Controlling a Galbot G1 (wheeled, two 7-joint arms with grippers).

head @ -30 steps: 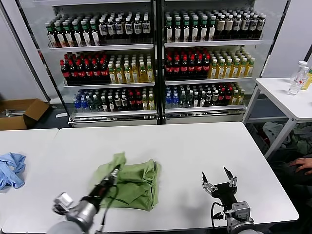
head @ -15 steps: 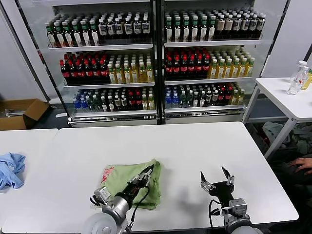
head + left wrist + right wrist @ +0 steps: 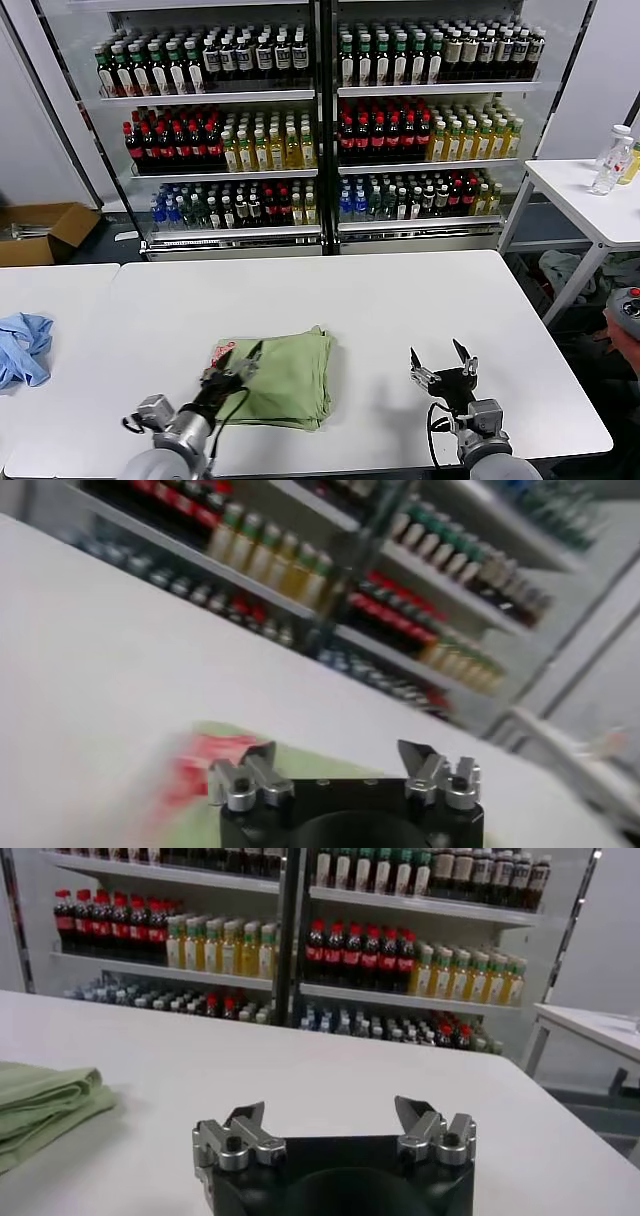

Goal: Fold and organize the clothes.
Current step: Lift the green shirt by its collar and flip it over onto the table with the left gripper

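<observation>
Left gripper [image 3: 236, 358] low over the near-left edge of the folded shirt [image 3: 280, 375], fingers spread (nothing held), shirt on the table [image 3: 400, 300] with red patch showing, right gripper [image 3: 440, 362] beside it, apart, fingers spread, empty

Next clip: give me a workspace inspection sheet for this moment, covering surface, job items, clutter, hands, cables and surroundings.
Surface: white table, bare apart from the garment.
Job's things: pale green shirt lying folded in layers, a red-and-white patch showing at its left edge.
Clutter: blue cloth on the neighbouring table to the left.
Hands: left hand open over the shirt's left edge, holding nothing; right hand open above bare table right of the shirt, idle.
Cables: black cable looping by the right wrist.
Surroundings: drinks cooler full of bottles behind; cardboard box on the floor at left; side table with bottles at right.
</observation>
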